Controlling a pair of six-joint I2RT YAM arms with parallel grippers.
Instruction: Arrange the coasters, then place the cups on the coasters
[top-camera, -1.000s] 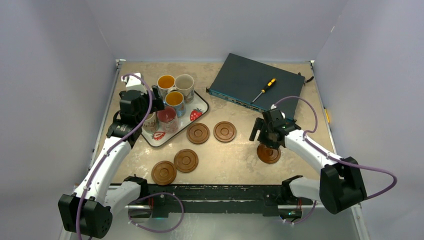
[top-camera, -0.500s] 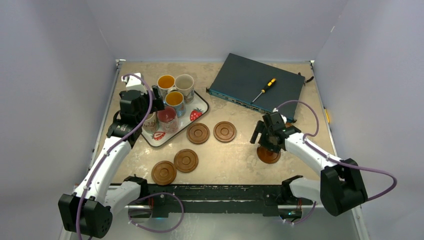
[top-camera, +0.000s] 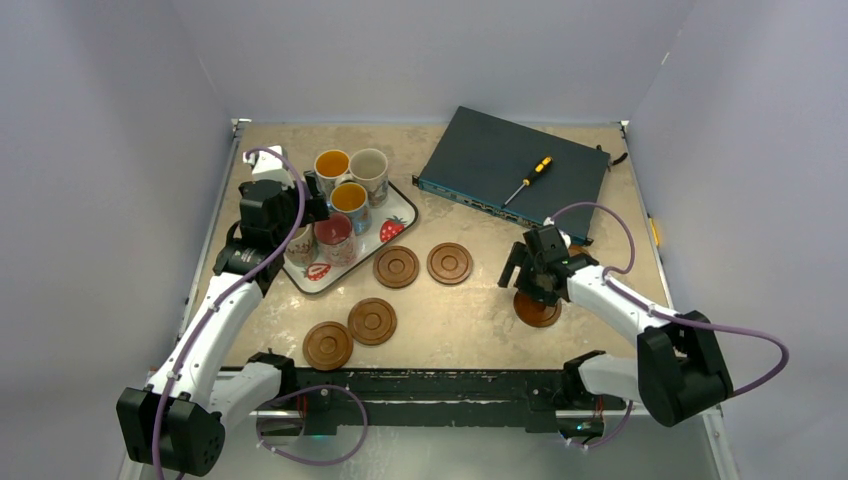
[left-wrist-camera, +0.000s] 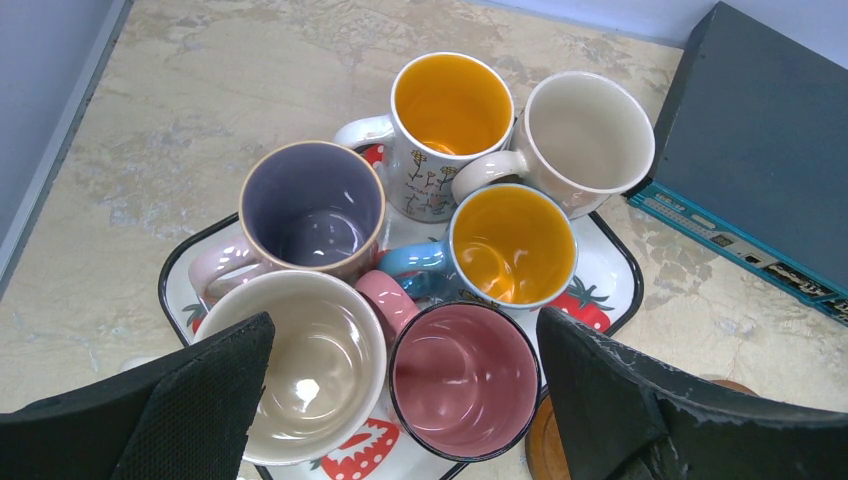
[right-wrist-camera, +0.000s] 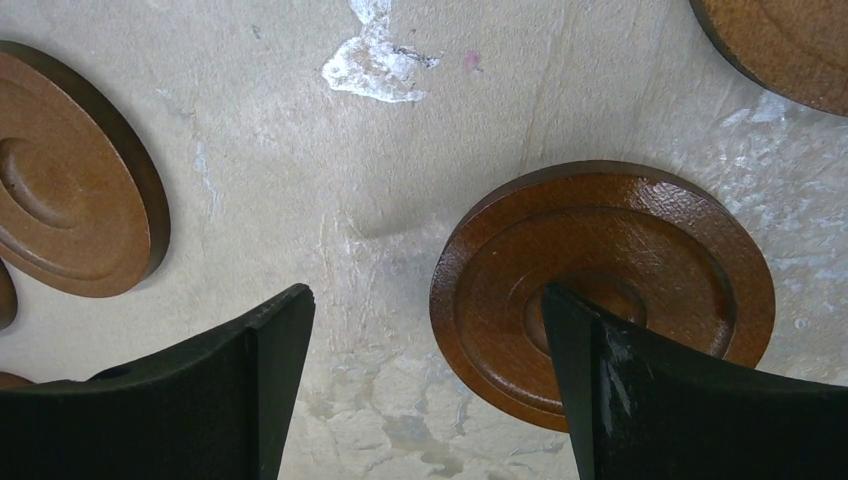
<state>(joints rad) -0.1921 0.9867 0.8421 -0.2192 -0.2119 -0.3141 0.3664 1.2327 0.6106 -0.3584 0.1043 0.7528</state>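
Six handled ceramic mugs (left-wrist-camera: 512, 245) crowded on a white strawberry-print tray (left-wrist-camera: 611, 265) near the beige worktop's (top-camera: 470, 320) left edge, left hand (left-wrist-camera: 400, 400) wide open, empty, above them, right hand (right-wrist-camera: 430, 350) spread wide, empty, one finger over a round dark-brown wooden coaster (right-wrist-camera: 620, 260), bare worktop beside it, four more coasters (top-camera: 397, 267) centre-left

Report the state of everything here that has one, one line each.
Cups: six, upright, empty, crowded on the tray.
Coasters: flat on the table, all bare.
Left hand: open, above the cups.
Right hand: open, over one coaster.
Screwdriver: lying on the dark box.
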